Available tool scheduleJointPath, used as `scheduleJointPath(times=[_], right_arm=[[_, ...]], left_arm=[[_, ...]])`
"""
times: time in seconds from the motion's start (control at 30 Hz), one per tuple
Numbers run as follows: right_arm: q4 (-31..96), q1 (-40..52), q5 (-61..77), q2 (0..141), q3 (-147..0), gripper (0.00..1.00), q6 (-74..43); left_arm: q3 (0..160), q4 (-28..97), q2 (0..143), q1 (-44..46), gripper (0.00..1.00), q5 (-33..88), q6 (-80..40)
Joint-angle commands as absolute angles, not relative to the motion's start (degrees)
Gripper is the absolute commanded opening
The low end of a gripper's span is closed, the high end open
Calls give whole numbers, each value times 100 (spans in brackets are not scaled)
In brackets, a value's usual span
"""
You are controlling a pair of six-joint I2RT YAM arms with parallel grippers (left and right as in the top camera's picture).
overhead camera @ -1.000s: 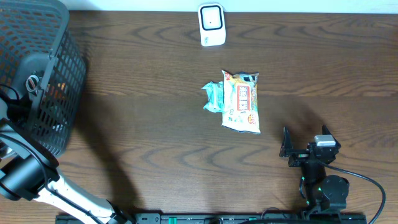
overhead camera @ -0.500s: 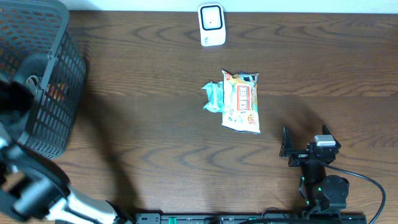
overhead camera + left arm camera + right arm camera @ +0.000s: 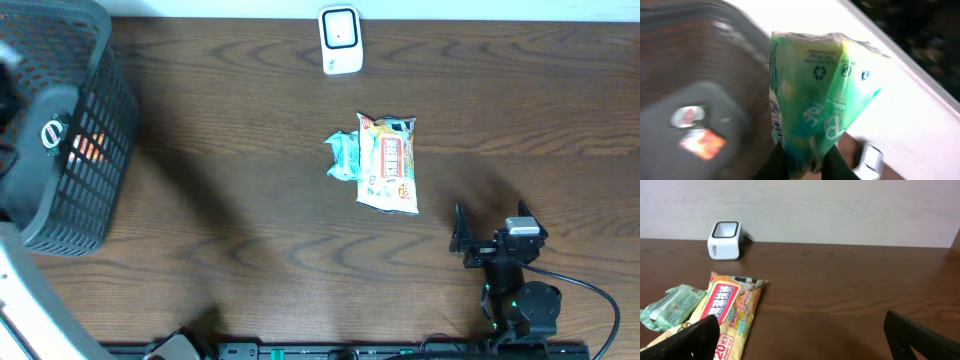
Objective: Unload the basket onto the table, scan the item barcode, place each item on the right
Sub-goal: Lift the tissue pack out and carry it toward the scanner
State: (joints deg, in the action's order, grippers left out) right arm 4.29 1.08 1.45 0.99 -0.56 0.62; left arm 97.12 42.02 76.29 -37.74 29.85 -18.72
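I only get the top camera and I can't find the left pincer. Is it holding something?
Observer: Yes. On the left wrist camera, the left pincer is shut on a green see-through plastic packet.
Operator: Any pictures on it?
Observer: A recycling-arrows mark near its top; the other print is blurred.
Operator: What's written on the yellow-orange plastic wet-wipes pack lying in the middle?
Observer: The right wrist camera shows a "20" printed at its near corner.
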Motion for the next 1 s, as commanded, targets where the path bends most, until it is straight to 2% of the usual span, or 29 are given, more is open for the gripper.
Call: scheduleJointPath(times=[0.0, 0.2, 0.4, 0.53, 0.73, 0.97], right_arm=[[443, 145, 102, 78, -36, 99, 49], [443, 145, 102, 78, -36, 99, 49], [443, 145, 102, 78, -36, 99, 49], [443, 145, 102, 78, -36, 99, 49], [443, 145, 102, 78, -36, 99, 49], [443, 145, 102, 78, -36, 99, 47]], left_arm=[[9751, 4145, 7688, -2884, 7, 3452, -1953], [9747, 4276, 7791, -1352, 7, 3081, -1138], [9741, 4960, 8079, 67, 7, 1894, -1094], [9736, 5391, 8582, 884, 7, 1682, -1096], [9736, 5443, 9430, 1431, 7, 1682, -1096], [9736, 5531, 10495, 1660, 8, 1684, -1100]])
